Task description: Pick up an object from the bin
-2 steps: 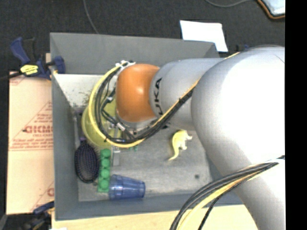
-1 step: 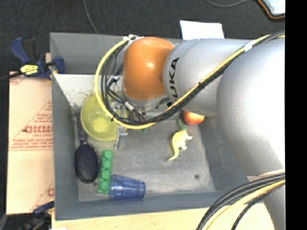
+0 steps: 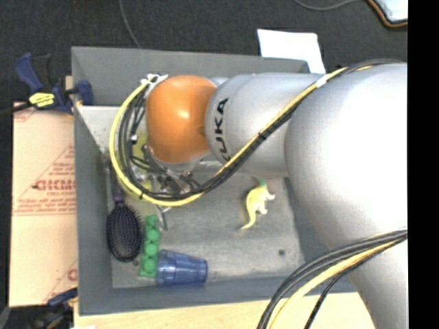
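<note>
My gripper [image 3: 163, 182] hangs under the orange wrist cover in the left half of the bin, mostly hidden by it and the cables. Just below and to its left lies a black oval hairbrush [image 3: 123, 233] with a purple handle, along the bin's left wall. Beside the brush sits a green knobbly toy piece [image 3: 149, 247], and a blue translucent cup [image 3: 180, 269] lies on its side against it near the front wall. A yellow toy dinosaur [image 3: 256, 205] lies to the gripper's right in the middle of the floor.
The thick silver arm covers the bin's right side and back. Something yellowish shows behind the cables by the left wall. Bare grey floor lies between the dinosaur and the blue cup.
</note>
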Available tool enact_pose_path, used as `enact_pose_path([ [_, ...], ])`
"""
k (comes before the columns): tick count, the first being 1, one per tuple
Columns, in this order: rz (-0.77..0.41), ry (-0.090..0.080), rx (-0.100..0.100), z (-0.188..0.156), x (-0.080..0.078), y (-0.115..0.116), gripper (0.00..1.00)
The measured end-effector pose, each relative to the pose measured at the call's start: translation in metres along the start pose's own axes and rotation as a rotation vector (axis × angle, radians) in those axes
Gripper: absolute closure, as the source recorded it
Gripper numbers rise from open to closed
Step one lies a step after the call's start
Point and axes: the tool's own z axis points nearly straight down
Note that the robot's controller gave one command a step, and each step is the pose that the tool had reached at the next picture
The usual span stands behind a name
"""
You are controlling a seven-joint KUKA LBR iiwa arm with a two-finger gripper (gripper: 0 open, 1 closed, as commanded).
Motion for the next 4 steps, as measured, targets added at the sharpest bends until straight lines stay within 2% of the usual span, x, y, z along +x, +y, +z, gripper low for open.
enact_pose_path([
  [1, 0.525, -0.021, 0.003, 0.024, -0.01, -0.023, 0.0],
  [2, -0.4, -0.062, 0.031, 0.015, 0.043, 0.016, 1.0],
  [3, -0.475, -0.059, 0.036, 0.012, 0.053, 0.023, 1.0],
  [4, -0.476, -0.028, 0.017, 0.013, 0.043, 0.017, 1.0],
])
